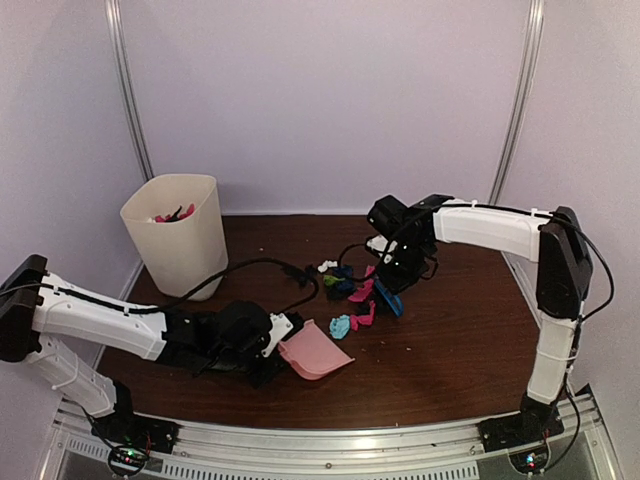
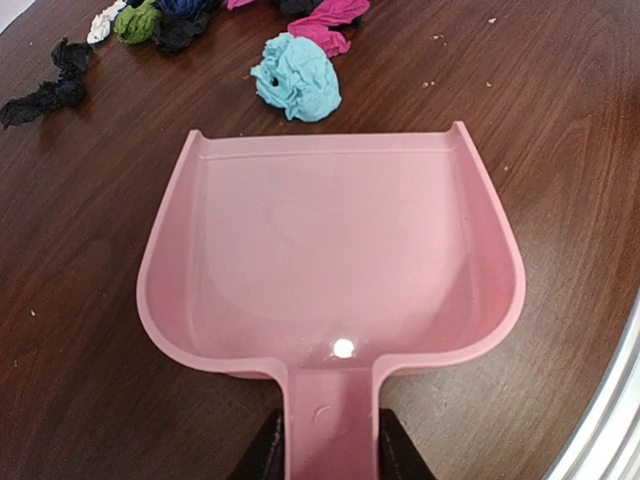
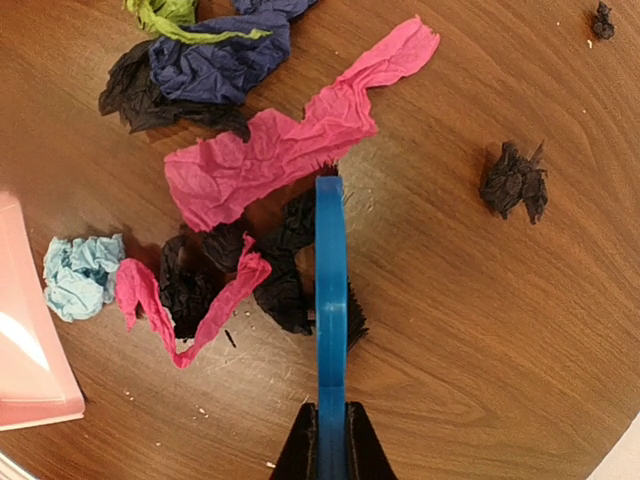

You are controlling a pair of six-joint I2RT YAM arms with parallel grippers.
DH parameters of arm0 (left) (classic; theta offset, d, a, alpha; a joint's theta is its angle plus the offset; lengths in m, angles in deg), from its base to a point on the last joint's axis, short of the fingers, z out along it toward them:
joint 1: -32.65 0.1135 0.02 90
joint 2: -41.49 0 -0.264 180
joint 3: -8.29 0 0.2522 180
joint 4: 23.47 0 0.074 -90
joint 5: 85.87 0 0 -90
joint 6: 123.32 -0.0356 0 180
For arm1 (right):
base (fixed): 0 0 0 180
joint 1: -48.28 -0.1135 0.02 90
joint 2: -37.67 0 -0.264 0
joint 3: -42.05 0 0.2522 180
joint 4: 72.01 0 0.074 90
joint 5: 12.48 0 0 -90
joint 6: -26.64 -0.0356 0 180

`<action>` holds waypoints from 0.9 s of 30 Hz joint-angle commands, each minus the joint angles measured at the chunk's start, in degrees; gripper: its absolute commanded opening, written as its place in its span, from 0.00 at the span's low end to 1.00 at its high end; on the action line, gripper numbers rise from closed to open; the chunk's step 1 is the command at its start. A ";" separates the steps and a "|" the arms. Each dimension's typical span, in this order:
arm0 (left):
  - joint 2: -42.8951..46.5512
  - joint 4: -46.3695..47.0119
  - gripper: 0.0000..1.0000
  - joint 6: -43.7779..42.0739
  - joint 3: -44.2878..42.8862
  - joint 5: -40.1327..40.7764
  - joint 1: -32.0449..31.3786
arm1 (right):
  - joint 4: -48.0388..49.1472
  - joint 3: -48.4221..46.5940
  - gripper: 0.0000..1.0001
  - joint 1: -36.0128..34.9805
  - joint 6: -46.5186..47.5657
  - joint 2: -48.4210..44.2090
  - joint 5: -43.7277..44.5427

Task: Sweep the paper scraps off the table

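Frame edges are cutting things short in both wrist views.
The pink dustpan (image 2: 330, 290) is losing its handle to the bottom edge, with the left gripper (image 2: 335, 450) barely showing there. Under the blue brush (image 3: 331, 300), bristles and black scraps (image 3: 200, 280) are blending together. A green scrap (image 3: 175, 15) is being cropped at the top.

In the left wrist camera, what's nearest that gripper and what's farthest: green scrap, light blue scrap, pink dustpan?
From the left gripper:
1. pink dustpan, gripped by its handle, straight ahead.
2. light blue scrap, just beyond the pan's open lip, slightly left.
3. green scrap, far off at the upper left.
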 commanded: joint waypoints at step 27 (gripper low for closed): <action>-1.45 3.87 0.00 -4.01 1.07 -2.42 -0.12 | 4.03 7.38 0.00 -12.82 -8.72 -2.75 -6.67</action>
